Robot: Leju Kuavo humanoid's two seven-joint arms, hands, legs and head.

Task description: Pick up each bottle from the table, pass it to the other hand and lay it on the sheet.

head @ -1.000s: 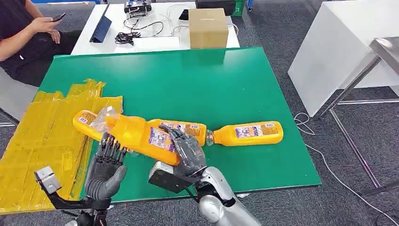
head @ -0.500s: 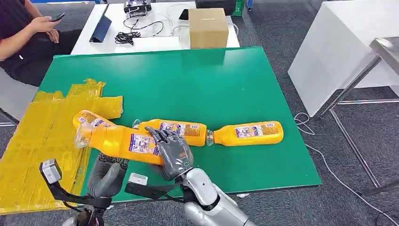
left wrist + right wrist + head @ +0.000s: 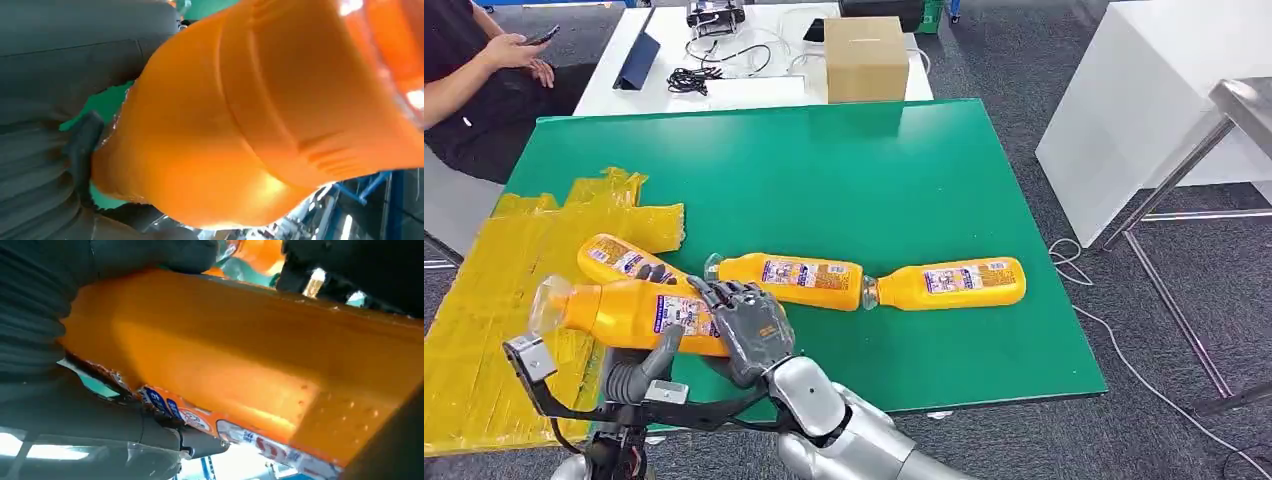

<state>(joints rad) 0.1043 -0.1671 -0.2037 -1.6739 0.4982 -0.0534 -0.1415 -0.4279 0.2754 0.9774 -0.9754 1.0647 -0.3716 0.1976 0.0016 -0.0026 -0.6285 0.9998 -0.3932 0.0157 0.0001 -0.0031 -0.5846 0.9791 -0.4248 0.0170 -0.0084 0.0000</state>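
- The right robot hand [image 3: 746, 332] grips an orange bottle [image 3: 629, 312] by its body, held on its side above the near left edge of the green worktop [image 3: 844, 180], clear cap end over the yellow sheet [image 3: 494, 290].
- The left robot hand [image 3: 639, 370] sits under the same bottle, thumb up against it (whether it grips, I cannot tell).
- A second bottle [image 3: 619, 260] lies at the sheet's edge.
- Two more bottles [image 3: 789, 281] [image 3: 949, 283] lie end to end on the worktop.

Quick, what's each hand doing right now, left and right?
Left hand: under the raised orange bottle, thumb up against it; a full grip cannot be told.
Right hand: holds that bottle.
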